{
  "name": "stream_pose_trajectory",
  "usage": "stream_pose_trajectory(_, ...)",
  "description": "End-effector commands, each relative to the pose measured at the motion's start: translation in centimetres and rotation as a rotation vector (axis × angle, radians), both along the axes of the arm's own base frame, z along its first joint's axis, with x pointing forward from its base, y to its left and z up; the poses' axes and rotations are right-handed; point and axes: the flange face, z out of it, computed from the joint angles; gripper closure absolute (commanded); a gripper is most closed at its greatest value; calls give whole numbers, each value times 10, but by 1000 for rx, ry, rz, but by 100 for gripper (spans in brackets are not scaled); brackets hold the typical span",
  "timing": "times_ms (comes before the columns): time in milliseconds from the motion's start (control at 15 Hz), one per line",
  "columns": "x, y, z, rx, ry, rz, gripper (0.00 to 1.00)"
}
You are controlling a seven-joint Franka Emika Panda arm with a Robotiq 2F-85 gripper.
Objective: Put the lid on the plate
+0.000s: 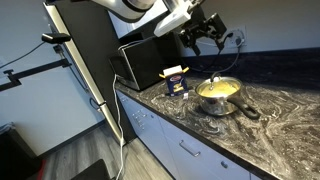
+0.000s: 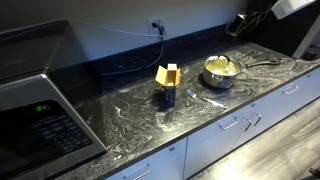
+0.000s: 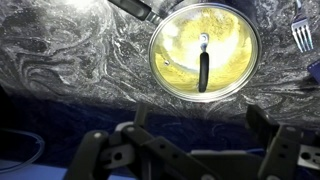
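The plate is a round metal pan (image 1: 219,97), yellow inside, with a black handle pointing along the counter. The glass lid (image 3: 203,52) with a metal rim and a dark handle on top sits on it and covers it. Pan and lid also show in an exterior view (image 2: 221,70). My gripper (image 1: 210,37) hangs well above the pan near the back wall, open and empty. In the wrist view its fingers (image 3: 195,130) stand wide apart at the bottom, with the lidded pan beyond them.
A blue and yellow box (image 1: 176,82) stands on the dark marbled counter (image 1: 280,120) beside the pan. A fork (image 3: 304,34) lies near the pan. A microwave (image 2: 35,100) stands at the counter's end. A cable hangs from a wall socket (image 2: 156,24).
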Motion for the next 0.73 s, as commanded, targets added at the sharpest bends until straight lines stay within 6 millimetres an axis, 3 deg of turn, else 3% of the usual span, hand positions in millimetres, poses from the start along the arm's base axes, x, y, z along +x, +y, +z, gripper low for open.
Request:
stream_pose_trajectory(0, -30, -1, 20, -9, -4, -26, 0)
stream_pose_trajectory(200, -41, -3, 24, -7, 2, -31, 0)
stream_pose_trajectory(267, -25, -3, 22, 2, -10, -8, 0)
stream_pose_trajectory(667, -32, -3, 21, 3, -2, -11, 0)
